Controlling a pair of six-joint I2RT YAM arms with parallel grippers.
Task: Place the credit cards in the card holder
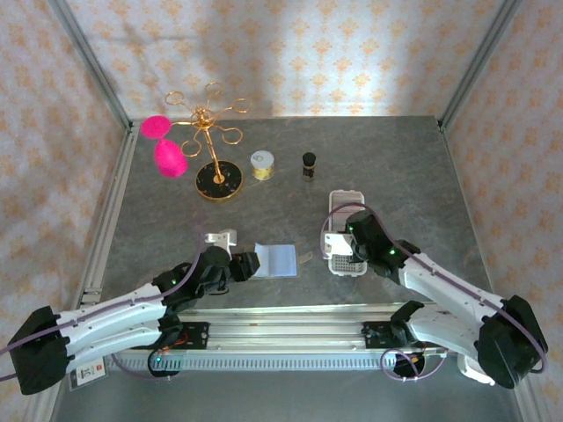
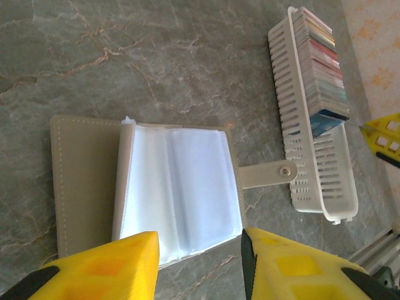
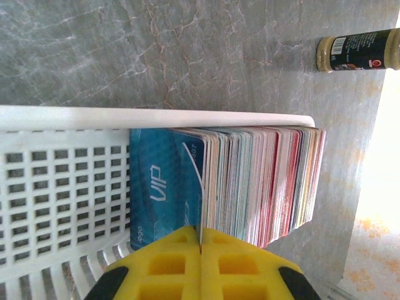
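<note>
Left fingers [image 1: 249, 265] spread open, over the near edge of the card holder [image 2: 181, 187]. Holder lies open flat on the worktop [image 2: 156, 50], clear sleeves up, snap tab pointing at the white tray [image 2: 315, 187]. Right fingers [image 3: 200, 250] pinched shut on the edge of one of the credit cards [image 3: 262, 181], at the end of the stack standing on edge in that tray. Far side: small bottle [image 1: 309, 164], round tin [image 1: 262, 164], gold stand [image 1: 218, 182].
</note>
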